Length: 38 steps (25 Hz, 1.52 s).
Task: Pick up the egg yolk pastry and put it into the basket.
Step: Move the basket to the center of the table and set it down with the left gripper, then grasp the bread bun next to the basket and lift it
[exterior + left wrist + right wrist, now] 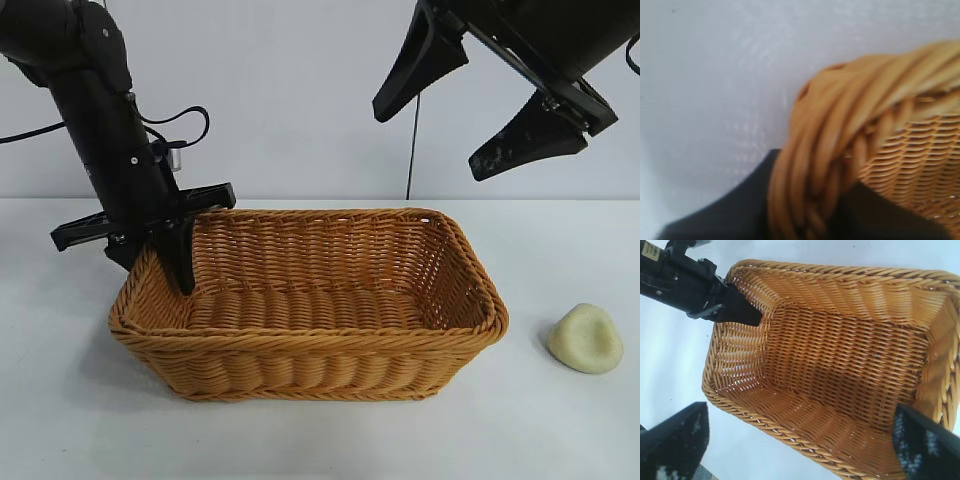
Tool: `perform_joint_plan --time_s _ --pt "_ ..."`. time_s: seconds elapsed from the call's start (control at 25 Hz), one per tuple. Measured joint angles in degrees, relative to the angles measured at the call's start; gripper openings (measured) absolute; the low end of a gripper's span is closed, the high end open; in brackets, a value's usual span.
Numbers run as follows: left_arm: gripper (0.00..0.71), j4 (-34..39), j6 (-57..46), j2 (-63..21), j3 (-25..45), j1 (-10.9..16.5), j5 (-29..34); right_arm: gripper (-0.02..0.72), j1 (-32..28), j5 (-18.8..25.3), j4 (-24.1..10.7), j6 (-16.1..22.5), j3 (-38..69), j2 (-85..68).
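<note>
The egg yolk pastry [585, 338], a small pale yellow lump with a dent, lies on the white table to the right of the basket [310, 375]. The woven golden-brown basket holds nothing. My left gripper [155, 272] straddles the basket's left rim [815, 165], one finger [742, 315] inside the wall and one outside, with the jaws spread. High above the basket's right half, my right gripper [428, 145] hangs wide open and holds nothing. In the right wrist view the right gripper [800, 445] looks down into the basket [765, 425]. Neither wrist view shows the pastry.
A white table [60, 420] runs all round the basket, with a pale wall behind. A thin dark cable [412, 150] hangs at the back behind the basket.
</note>
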Motion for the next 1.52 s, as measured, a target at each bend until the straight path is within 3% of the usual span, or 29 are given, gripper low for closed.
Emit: perform_joint_plan --time_s 0.08,0.2,0.52,0.68,0.88,1.04,1.28,1.52 --pt "0.597 -0.11 0.00 0.00 -0.05 0.00 0.05 0.685 0.00 0.00 0.00 0.00 0.00 0.00" --pt "0.669 -0.11 0.00 -0.60 -0.46 0.00 0.95 0.685 0.00 0.00 0.00 0.00 0.00 0.00" --pt "0.694 7.41 0.06 -6.30 -8.27 0.00 8.27 0.685 0.00 0.00 0.00 0.00 0.00 0.00" --pt "0.695 13.25 0.06 -7.56 -14.48 0.00 8.78 0.685 0.00 0.00 0.00 0.00 0.00 0.00" --pt "0.695 14.42 0.06 -7.63 -16.85 0.43 9.00 0.685 0.00 0.44 0.00 0.00 0.00 0.00" --pt "0.695 14.48 0.06 -7.63 -16.85 3.03 9.13 0.685 0.00 0.81 0.00 0.00 0.00 0.00" --pt "0.695 15.07 0.06 -7.63 -16.85 10.04 9.13 0.685 0.00 0.91 -0.05 0.00 0.00 0.00" --pt "0.695 15.24 1.36 -10.14 -15.75 13.65 9.18 0.685 0.00 1.10 -0.05 0.00 0.00 0.00"
